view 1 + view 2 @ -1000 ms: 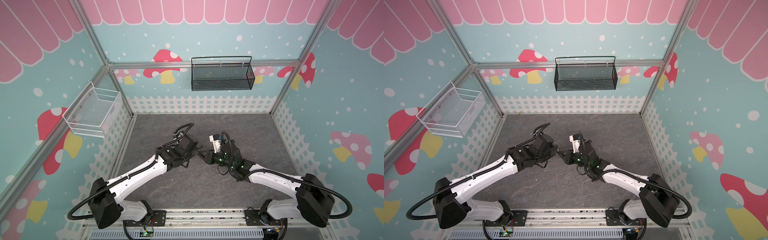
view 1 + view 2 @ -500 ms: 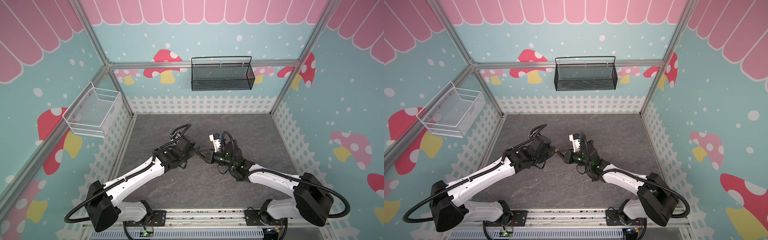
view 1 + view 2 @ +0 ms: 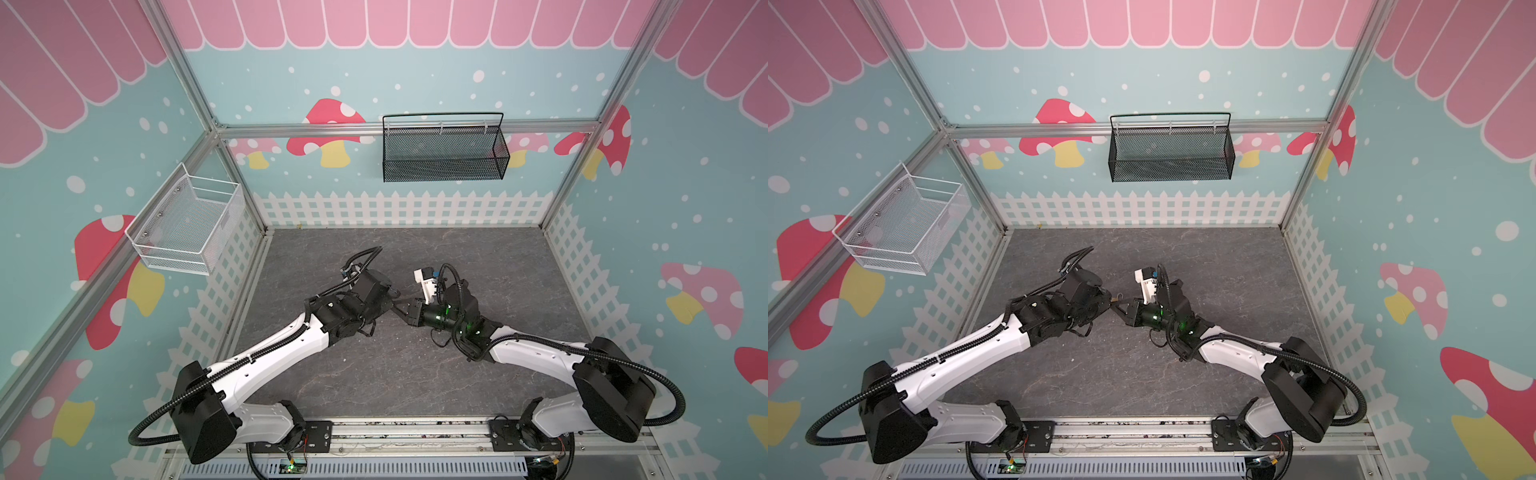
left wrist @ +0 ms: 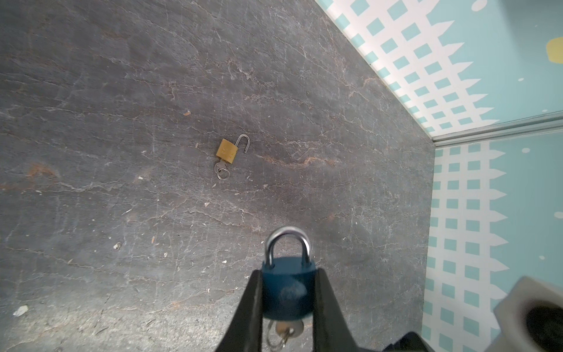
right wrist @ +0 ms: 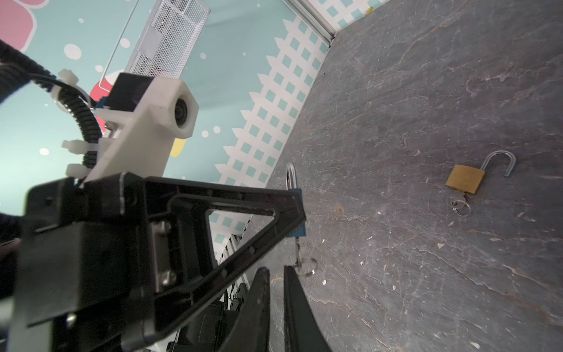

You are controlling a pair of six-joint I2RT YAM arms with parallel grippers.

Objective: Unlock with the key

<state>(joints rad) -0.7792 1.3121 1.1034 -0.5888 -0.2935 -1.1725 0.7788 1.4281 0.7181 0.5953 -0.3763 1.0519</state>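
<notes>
Clamping the blue padlock [image 4: 288, 289] in my left gripper [image 4: 288, 271], key [image 4: 286, 330] inserted; my right gripper [image 5: 274, 269], jaws slightly apart and empty, is beside the key ring [image 5: 306, 265].

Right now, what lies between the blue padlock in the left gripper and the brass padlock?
Only bare grey table with small specks separates the blue padlock from the brass padlock; the left wrist view shows this.

Soft, even light is coming from overhead, leaving only faint shadows. Right at my left gripper [image 4: 288, 273] the blue padlock [image 4: 288, 292] is showing blurred, and straight lines are bowing toward the edges.
</notes>
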